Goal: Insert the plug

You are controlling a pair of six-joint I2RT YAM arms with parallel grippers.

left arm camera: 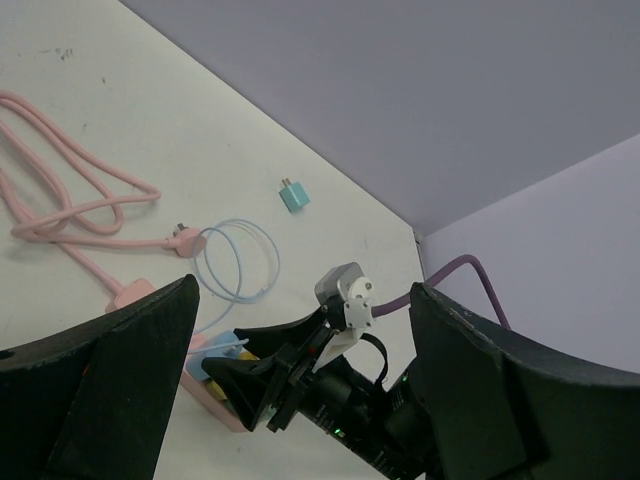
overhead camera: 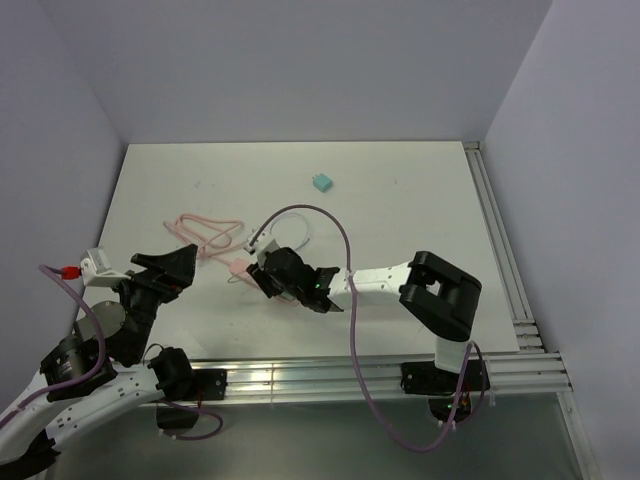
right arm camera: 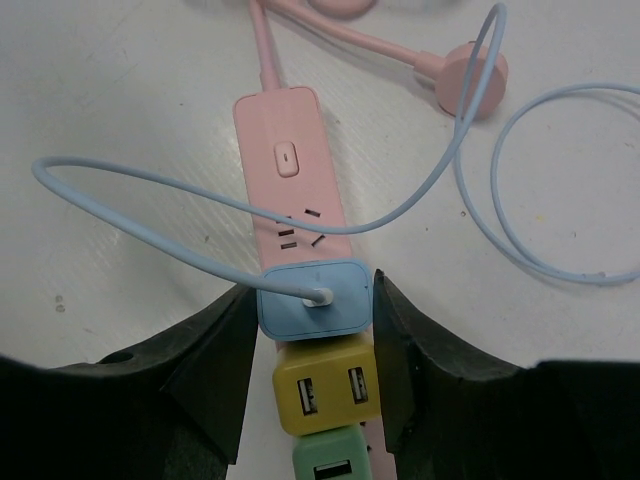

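A light-blue plug with a pale blue cable sits on the pink power strip, pressed down beside a yellow adapter and a green one. My right gripper is shut on the blue plug, one black finger against each side. In the top view it hovers over the strip at the table's middle. My left gripper hangs open and holds nothing, left of the strip. Its wrist view looks between its wide fingers at the right gripper.
A small teal adapter lies alone farther back on the white table. The strip's pink cable loops to the left and ends in a round pink plug. A purple cable arches over the right arm.
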